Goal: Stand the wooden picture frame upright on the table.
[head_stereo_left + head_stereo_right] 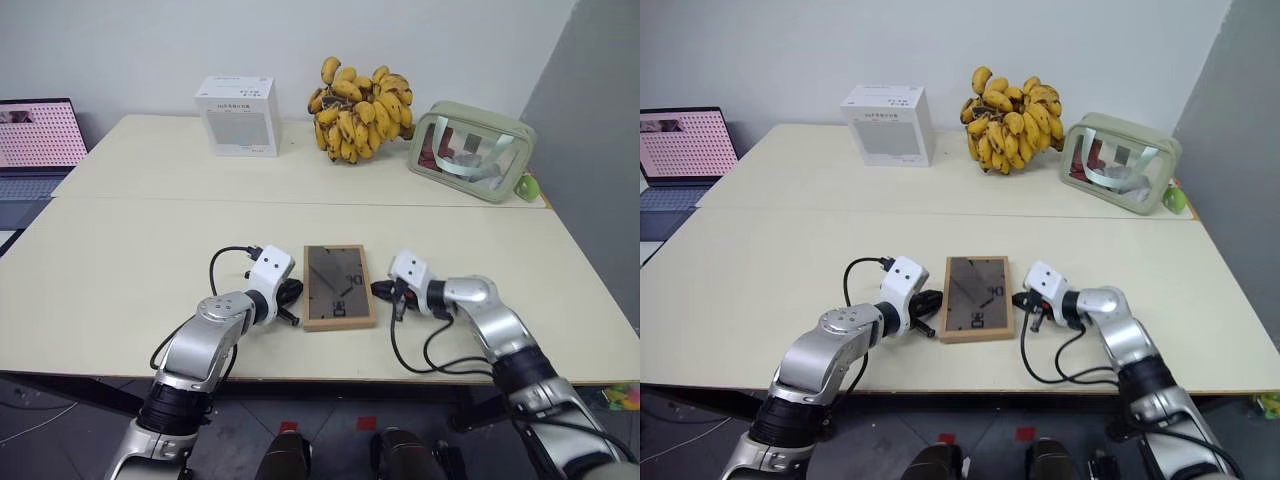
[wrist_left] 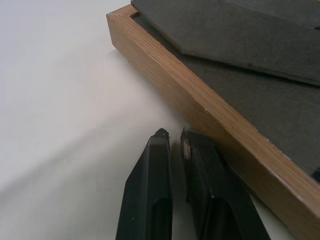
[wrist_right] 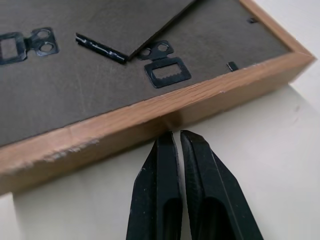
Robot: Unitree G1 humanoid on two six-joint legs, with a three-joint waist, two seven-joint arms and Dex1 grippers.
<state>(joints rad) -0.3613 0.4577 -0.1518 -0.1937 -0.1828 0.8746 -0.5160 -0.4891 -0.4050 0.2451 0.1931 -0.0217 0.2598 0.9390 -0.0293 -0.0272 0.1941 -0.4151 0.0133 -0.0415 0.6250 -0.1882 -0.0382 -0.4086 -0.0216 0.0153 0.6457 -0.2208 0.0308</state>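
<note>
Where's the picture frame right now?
The frame lies face down on the table near its front edge, between the left gripper and the right gripper, both shut at its side edges.

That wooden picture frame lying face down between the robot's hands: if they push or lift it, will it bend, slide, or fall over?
The wooden picture frame looks rigid, with a solid wood border, so it probably won't bend. Lying flat on the smooth table, it would likely slide if pushed from one side. Stood up, it seems thin and apt to tip unless its easel stand is swung out.
</note>
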